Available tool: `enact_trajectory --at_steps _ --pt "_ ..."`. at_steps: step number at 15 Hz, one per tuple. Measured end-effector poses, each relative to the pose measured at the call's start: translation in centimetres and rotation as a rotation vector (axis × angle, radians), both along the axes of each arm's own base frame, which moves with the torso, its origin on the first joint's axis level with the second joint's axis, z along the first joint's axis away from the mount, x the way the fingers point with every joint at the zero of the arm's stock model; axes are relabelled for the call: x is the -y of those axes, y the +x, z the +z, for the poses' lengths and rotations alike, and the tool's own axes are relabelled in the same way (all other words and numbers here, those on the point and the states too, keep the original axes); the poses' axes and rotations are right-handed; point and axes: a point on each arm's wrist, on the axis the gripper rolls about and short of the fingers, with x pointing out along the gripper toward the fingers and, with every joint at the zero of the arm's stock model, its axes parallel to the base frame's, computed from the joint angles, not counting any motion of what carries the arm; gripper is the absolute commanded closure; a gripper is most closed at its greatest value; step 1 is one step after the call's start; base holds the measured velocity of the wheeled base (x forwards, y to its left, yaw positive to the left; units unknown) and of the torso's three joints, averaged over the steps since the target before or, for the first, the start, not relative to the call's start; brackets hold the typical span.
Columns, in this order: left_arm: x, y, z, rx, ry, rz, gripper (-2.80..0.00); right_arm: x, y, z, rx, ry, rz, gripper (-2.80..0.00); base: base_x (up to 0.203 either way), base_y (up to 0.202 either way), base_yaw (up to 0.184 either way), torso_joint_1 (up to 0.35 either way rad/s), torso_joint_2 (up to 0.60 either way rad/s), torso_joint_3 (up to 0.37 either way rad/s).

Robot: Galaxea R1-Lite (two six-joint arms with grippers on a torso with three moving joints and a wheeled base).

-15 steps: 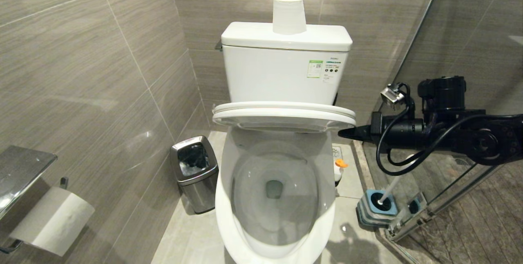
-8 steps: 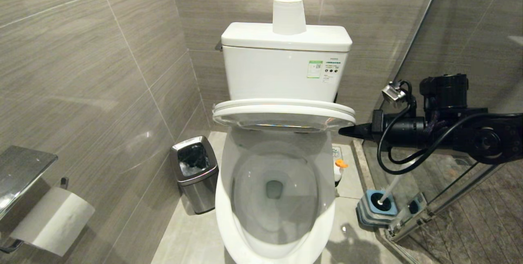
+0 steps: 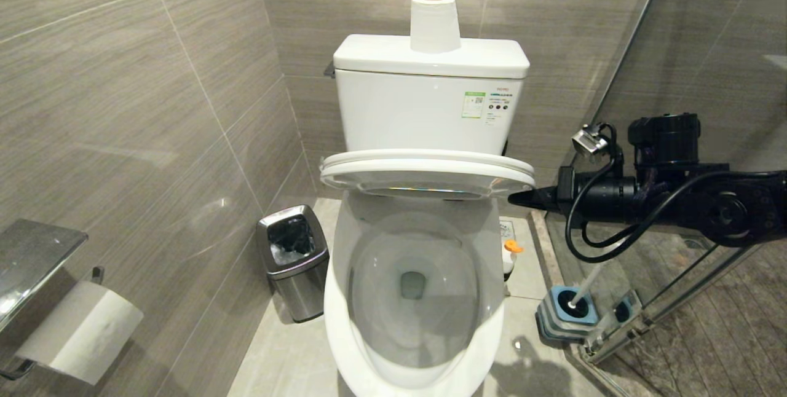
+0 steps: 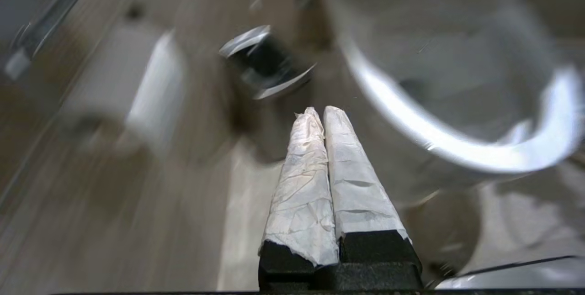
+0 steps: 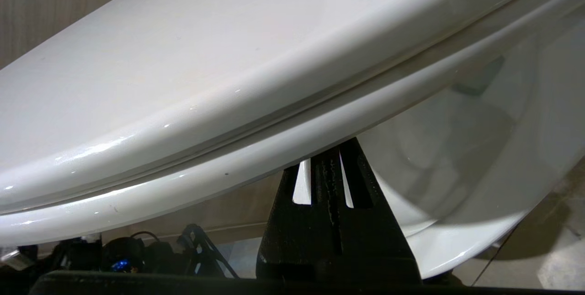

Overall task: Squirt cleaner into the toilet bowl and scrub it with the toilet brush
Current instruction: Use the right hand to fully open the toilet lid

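The toilet bowl [image 3: 344, 298] stands open in the middle of the head view, its white seat and lid [image 3: 427, 169] tilted partly up over the back of the rim. My right gripper [image 3: 522, 199] reaches in from the right, shut and empty, with its black fingertips [image 5: 336, 149] tucked under the seat's edge [image 5: 228, 117]. The toilet brush [image 3: 587, 283] stands in its blue-and-grey holder [image 3: 565, 311] on the floor right of the bowl. My left gripper [image 4: 318, 111] is shut with nothing between its white-wrapped fingers, out beside the bowl's rim [image 4: 457, 146]. The cleaner stands on the floor behind the bowl's right side.
A steel bin [image 3: 292, 259] stands on the floor left of the bowl, also ahead of my left gripper as the bin [image 4: 265, 62]. A paper roll [image 3: 435, 23] sits on the tank. A wall paper holder [image 3: 80, 329] is at the near left. A glass partition [image 3: 645, 298] is on the right.
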Motion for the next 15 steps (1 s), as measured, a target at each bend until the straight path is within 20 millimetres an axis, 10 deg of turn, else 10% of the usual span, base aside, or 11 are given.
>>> enact_trajectory --at_steps 15 --pt "-0.1 -0.4 -1.2 -0.028 0.034 0.077 0.00 -0.3 2.5 3.7 0.131 0.029 -0.008 0.00 0.000 0.000 0.000 0.000 0.00 0.000"
